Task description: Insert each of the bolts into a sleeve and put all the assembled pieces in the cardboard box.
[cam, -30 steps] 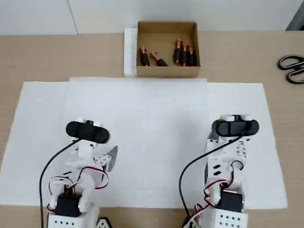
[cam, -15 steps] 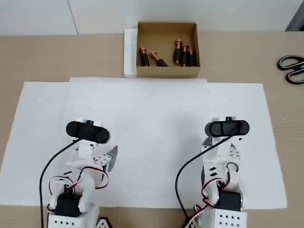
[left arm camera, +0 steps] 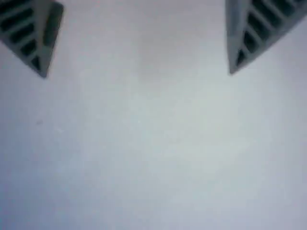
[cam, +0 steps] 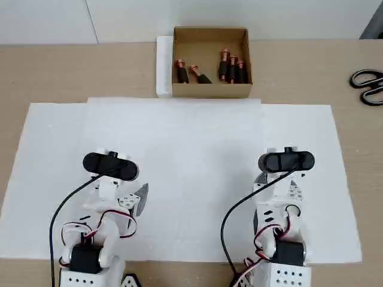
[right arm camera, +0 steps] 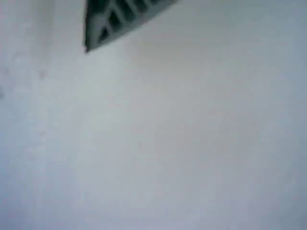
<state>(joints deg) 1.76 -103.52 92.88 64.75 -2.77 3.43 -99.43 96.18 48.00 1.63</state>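
The cardboard box (cam: 210,33) stands at the table's far edge, past the white sheet. Inside it lie several black sleeves with copper bolts in them: two (cam: 182,71) on the left side, three (cam: 232,67) on the right side. My left gripper (left arm camera: 136,72) hovers open just over bare white sheet, nothing between its fingertips; from above it sits at the near left (cam: 136,200). My right gripper (right arm camera: 103,33) hangs close over bare white sheet too, tucked under its arm (cam: 286,161) at the near right.
A white foam sheet (cam: 191,149) covers the middle of the table. A white block (cam: 163,66) rests against the box's left wall. Black scissors (cam: 368,85) lie at the far right on the wood.
The right arm drew back a little toward the near edge and slightly left between the first two frames, then stopped. The left arm has not moved.
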